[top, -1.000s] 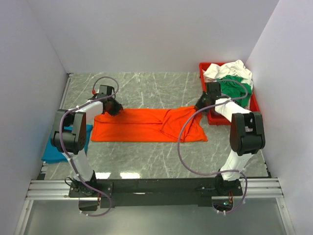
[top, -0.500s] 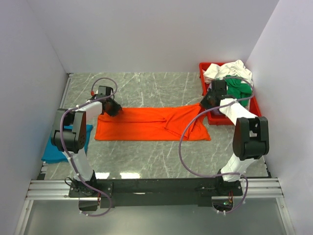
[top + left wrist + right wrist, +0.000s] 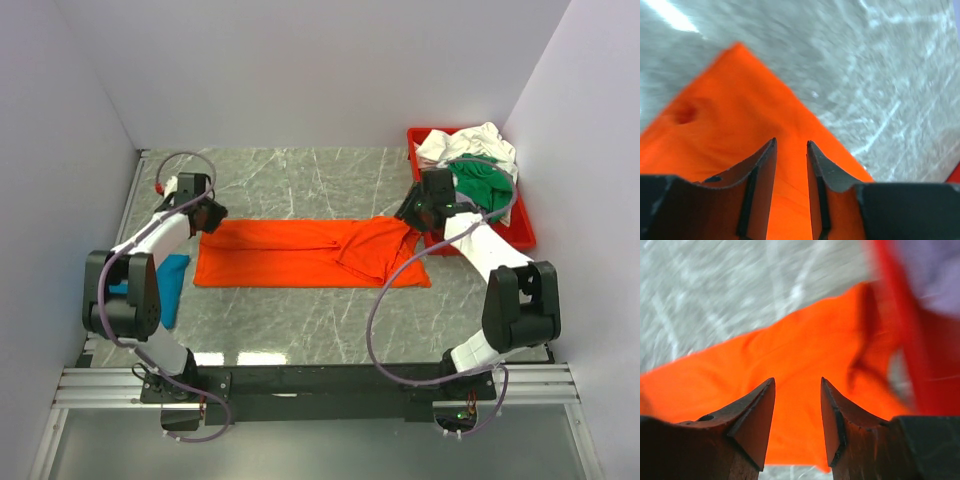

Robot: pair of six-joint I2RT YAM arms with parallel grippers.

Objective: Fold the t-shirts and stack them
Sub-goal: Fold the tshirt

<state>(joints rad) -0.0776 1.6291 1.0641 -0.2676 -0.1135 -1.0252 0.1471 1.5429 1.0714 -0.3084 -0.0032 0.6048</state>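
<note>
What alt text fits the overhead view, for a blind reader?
An orange t-shirt lies spread on a marbled table, the left end effector and right end effector over its two ends. A red tray holding a white shirt and a green shirt sits far right.

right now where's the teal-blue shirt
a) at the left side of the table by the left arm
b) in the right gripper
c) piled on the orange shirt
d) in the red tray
a: in the top view the teal-blue shirt lies on the table at its left side, partly hidden by the left arm, left of the orange shirt.
</note>
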